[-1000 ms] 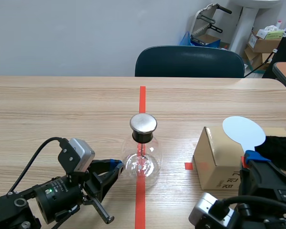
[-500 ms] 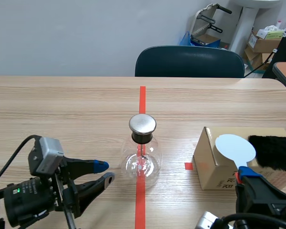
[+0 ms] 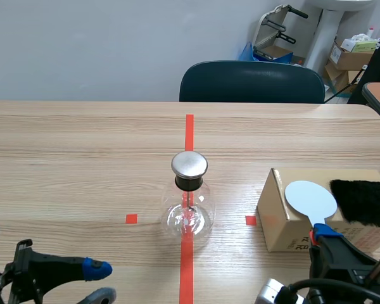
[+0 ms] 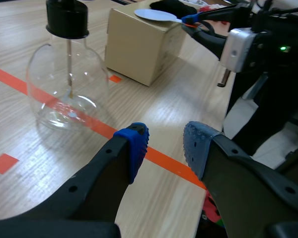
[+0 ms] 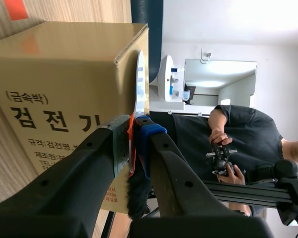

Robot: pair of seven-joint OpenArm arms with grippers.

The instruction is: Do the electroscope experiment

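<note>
The right hand (image 5: 133,130) is pinching the pale blue paddle (image 3: 311,199) by its orange handle, disc raised just ahead beside the black fur (image 3: 365,202) on the cardboard box (image 3: 280,223), likely for charging. The left hand (image 4: 164,148) is in the air, open and empty, the electroscope (image 3: 189,204) ahead of it on the tabletop (image 3: 82,145)

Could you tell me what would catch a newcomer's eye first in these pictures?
A round glass flask with a metal cap stands on the red tape line at the middle of the table. Right of it, the right claw holds a pale blue disc level before a cardboard box with black fur on top.
</note>
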